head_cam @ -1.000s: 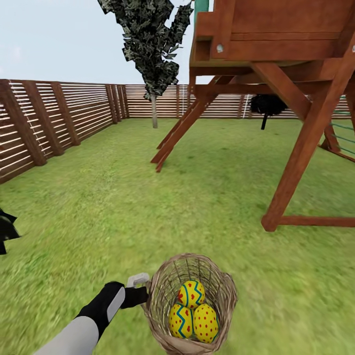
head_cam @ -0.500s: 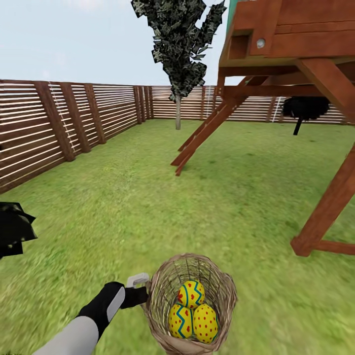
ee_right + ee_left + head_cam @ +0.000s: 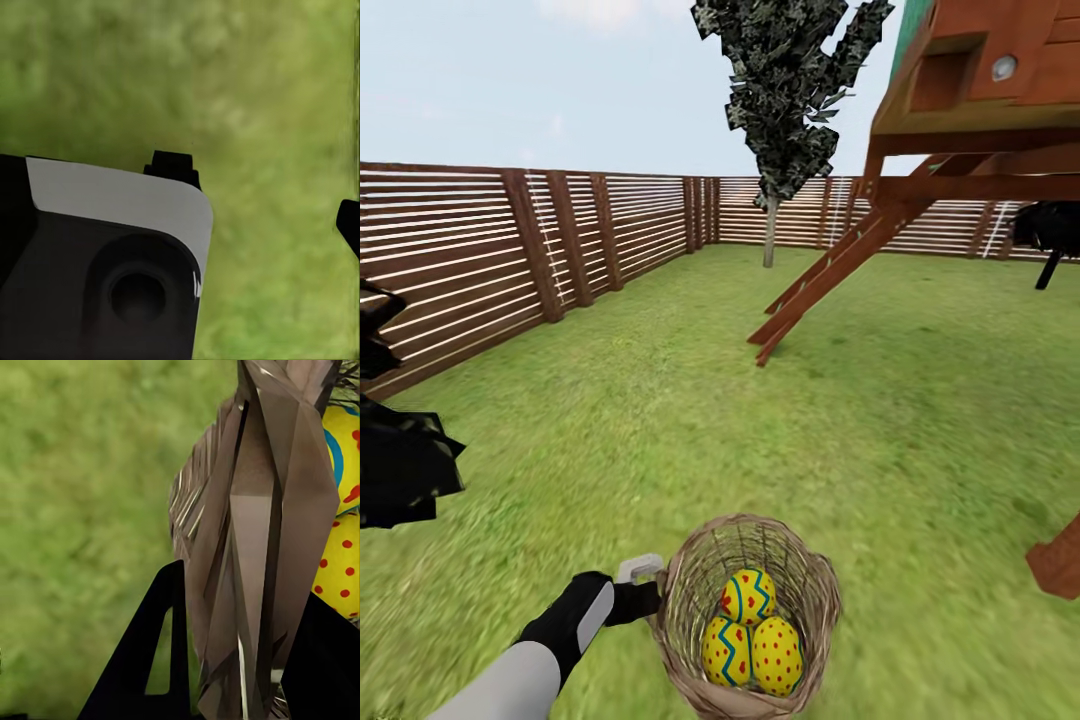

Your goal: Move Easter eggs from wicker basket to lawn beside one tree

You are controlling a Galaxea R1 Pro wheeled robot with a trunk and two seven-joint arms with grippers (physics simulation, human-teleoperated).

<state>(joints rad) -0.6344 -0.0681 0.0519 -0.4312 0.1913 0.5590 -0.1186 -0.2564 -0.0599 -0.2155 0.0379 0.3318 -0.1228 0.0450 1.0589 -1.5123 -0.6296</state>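
yellow red-dotted Easter eggs (image 3: 751, 635), tan wicker basket (image 3: 690, 585)
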